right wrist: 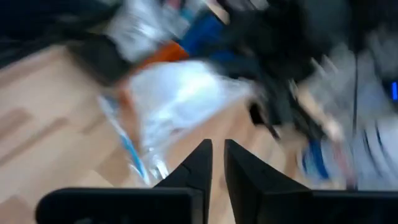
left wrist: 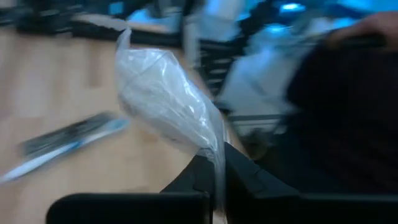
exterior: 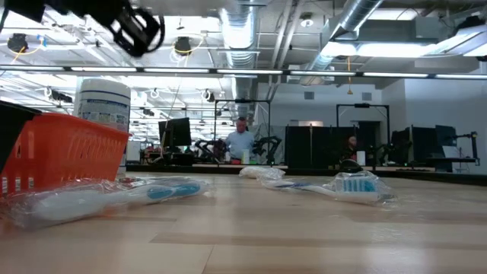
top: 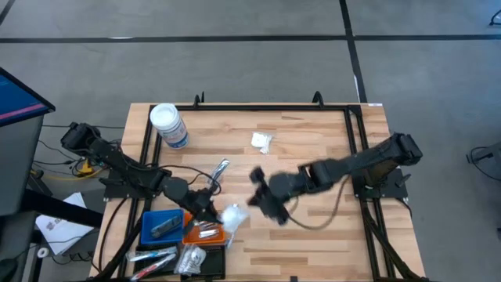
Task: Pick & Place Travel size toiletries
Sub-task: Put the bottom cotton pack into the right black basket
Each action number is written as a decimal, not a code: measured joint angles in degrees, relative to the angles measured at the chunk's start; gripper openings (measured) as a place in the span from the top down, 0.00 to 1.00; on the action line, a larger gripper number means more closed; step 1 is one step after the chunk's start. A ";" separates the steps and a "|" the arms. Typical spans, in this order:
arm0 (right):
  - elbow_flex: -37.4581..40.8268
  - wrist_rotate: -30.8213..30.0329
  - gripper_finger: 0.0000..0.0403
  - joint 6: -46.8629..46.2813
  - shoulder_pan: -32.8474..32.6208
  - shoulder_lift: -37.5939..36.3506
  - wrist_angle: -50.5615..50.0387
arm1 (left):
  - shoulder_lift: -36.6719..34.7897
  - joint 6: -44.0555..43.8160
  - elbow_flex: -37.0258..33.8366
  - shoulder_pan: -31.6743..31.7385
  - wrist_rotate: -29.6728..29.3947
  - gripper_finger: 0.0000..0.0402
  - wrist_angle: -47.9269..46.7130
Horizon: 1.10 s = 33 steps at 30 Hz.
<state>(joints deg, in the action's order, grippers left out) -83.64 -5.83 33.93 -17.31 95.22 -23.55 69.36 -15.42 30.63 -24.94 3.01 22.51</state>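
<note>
A white packet in a clear wrapper (left wrist: 165,102) is pinched at one end between the left jaws and stands out from them, crumpled. A slim silvery-blue tube (top: 220,168) lies flat on the table just beyond those jaws. Another small white packet (top: 261,142) lies farther off (well apart from both jaws). More wrapped sticks (top: 160,256) lie in the black tray at the front left.

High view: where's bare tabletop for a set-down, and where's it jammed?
Bare wood: the front right, below the right gripper, and the strip between the white-lidded jar and the small white packet. Crowded: the front left around the blue tray, orange tray and left gripper.
</note>
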 joint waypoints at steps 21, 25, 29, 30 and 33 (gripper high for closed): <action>-0.02 -10.35 0.98 37.05 -11.45 -0.26 9.32 | 3.50 6.83 0.00 -6.69 23.14 0.99 17.94; 0.82 -5.78 0.98 33.65 -10.09 -0.26 10.61 | 8.75 4.92 0.00 -5.04 28.29 0.99 22.61; 1.36 -5.82 0.98 37.14 -9.82 -0.16 10.42 | 13.35 4.21 0.96 -3.54 36.32 0.99 30.51; 1.35 -5.68 0.98 40.26 -10.09 0.53 10.33 | 14.35 3.70 1.48 -3.34 38.26 0.99 32.69; 1.64 -4.79 1.00 53.63 -11.80 3.15 8.93 | 16.24 1.61 2.81 -2.97 40.80 0.99 35.36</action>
<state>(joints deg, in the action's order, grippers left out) -82.00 -10.63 87.55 -29.10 98.37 -14.62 85.60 -13.81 33.44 -27.91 43.80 57.87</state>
